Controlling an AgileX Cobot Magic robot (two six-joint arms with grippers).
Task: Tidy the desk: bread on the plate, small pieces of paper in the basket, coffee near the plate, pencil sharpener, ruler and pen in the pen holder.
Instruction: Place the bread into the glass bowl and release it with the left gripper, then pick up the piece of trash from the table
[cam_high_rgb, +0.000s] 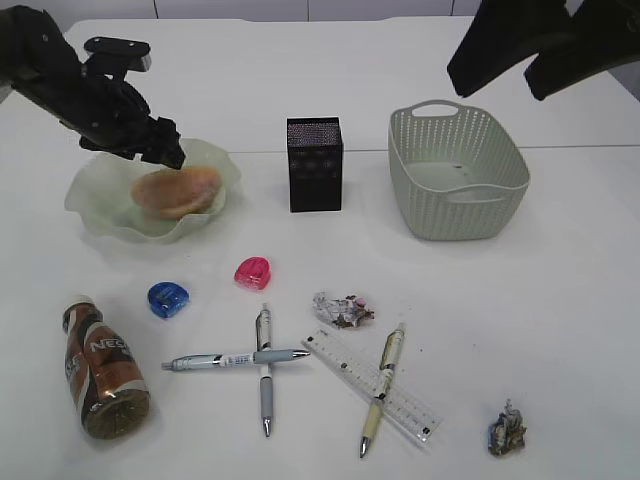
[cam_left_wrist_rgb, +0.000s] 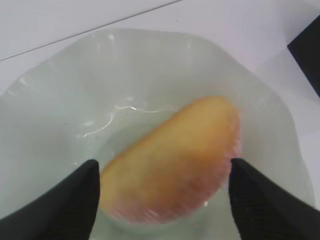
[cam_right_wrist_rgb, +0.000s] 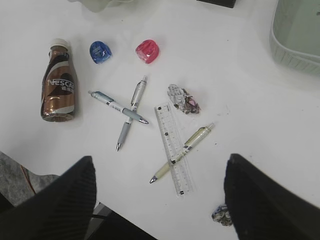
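Coffee (cam_high_rgb: 103, 368) is laid on its side at the desk's (cam_high_rgb: 560, 330) near left corner, well apart from the plate (cam_high_rgb: 100, 205). Bread (cam_high_rgb: 176, 192) is seen resting in that plate, with the left gripper (cam_left_wrist_rgb: 162, 200) spread wide just above it, touching nothing. Further right, 2 sharpeners, 3 pens and the ruler (cam_high_rgb: 372, 384) are scattered before the pen holder (cam_high_rgb: 315, 165). 2 paper scraps are left outside the basket (cam_high_rgb: 457, 170). The right gripper (cam_right_wrist_rgb: 159, 200) is held wide and empty.
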